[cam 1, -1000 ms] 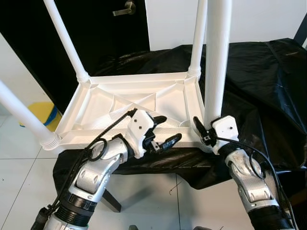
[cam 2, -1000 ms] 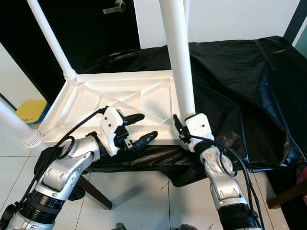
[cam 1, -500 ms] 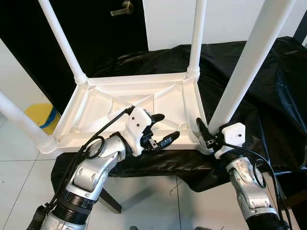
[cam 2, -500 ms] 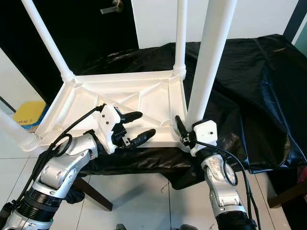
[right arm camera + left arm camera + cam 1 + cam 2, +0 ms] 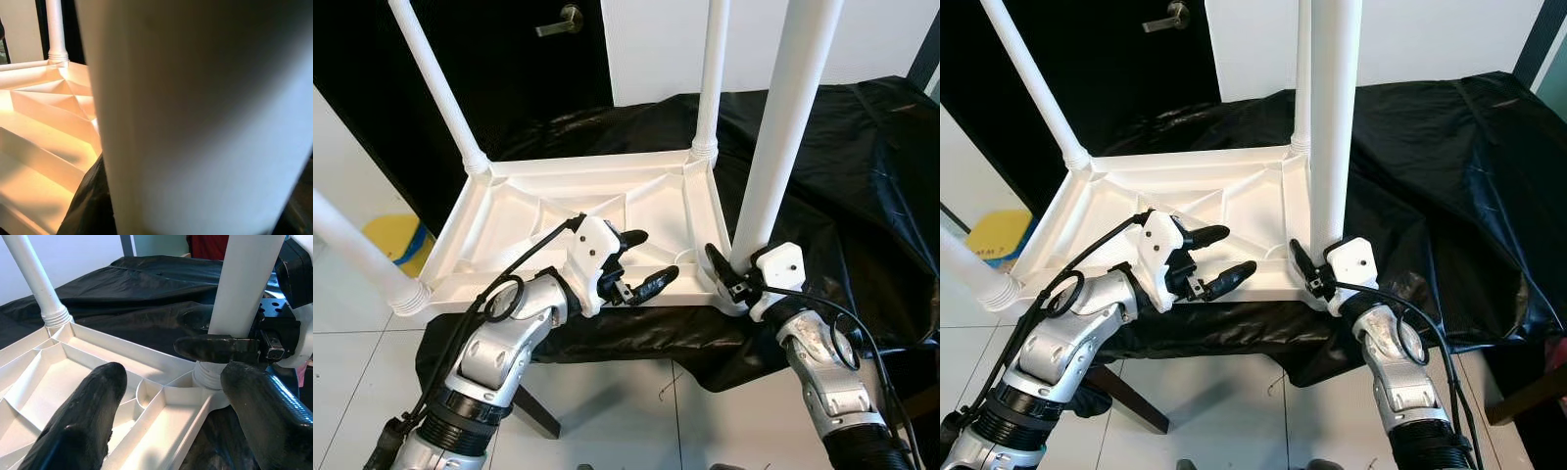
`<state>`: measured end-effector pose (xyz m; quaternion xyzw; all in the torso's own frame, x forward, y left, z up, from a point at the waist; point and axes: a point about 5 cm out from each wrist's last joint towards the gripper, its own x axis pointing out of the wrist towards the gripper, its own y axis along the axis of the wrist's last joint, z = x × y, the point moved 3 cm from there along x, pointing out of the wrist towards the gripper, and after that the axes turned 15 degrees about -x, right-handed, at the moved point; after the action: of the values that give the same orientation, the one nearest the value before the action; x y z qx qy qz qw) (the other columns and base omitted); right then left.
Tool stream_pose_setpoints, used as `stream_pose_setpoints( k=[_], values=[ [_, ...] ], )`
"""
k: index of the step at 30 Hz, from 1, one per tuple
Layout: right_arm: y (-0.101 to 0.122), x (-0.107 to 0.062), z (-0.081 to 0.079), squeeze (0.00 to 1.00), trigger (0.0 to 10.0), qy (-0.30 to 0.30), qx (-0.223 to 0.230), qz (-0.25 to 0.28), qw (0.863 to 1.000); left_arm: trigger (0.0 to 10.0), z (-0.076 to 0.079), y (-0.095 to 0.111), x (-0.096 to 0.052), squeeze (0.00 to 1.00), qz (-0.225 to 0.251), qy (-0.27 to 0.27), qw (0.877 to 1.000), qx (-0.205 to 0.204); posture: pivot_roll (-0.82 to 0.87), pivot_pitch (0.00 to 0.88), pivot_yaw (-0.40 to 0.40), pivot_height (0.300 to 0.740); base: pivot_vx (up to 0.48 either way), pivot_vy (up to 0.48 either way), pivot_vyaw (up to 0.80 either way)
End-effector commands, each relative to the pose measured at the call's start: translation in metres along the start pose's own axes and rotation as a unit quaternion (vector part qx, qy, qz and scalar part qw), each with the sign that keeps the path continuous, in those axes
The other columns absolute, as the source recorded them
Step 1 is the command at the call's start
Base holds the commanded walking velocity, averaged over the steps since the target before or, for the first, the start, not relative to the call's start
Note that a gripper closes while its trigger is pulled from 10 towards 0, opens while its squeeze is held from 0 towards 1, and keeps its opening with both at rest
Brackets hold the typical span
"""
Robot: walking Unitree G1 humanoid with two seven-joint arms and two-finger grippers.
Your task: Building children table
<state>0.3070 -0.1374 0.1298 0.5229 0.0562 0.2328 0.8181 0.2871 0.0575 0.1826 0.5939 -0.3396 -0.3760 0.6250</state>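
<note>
Four white legs rose from the upturned white children's table (image 5: 578,196), which lay underside up on a black sheet (image 5: 862,166) spread over the tabletop. Three legs stood in the far-left (image 5: 435,83), far-right (image 5: 710,73) and near-left (image 5: 357,245) corner sockets. The fourth leg (image 5: 783,127) stood nearly upright at the near-right corner, its lower end at the socket there. The right hand (image 5: 736,279) was clenched around the base of that leg, one black finger (image 5: 215,348) pressed across it just above the threaded collar. The left hand (image 5: 641,262) hung released, fingers spread, over the ribbed underside near the front edge, touching nothing. Behind stood a dark door with a metal lever handle (image 5: 558,20) and a yellow object (image 5: 396,240) on the pale tiled floor (image 5: 352,382). Small dark writing showed on the yellow object.
</note>
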Motion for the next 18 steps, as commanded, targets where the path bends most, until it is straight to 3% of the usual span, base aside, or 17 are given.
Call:
stream_pose_setpoints(
  k=[1, 18],
  values=[
    [-0.0286, -0.0101, -0.0245, 0.0, 10.0, 0.039, 0.049, -0.072, 0.995, 10.0, 0.001, 0.0039, -0.0035, 0.0, -0.006, -0.018, 1.0, 0.007, -0.11, 0.056, 0.102, 0.74, 0.0, 0.0, 0.0],
    [-0.0359, -0.0065, -0.0211, 0.0, 10.0, 0.013, 0.109, -0.121, 0.987, 10.0, 0.0014, 0.0057, -0.0038, 0.0, -0.005, -0.021, 1.0, 0.005, -0.11, 0.062, 0.108, 0.74, 0.0, 0.0, 0.0]
  ],
)
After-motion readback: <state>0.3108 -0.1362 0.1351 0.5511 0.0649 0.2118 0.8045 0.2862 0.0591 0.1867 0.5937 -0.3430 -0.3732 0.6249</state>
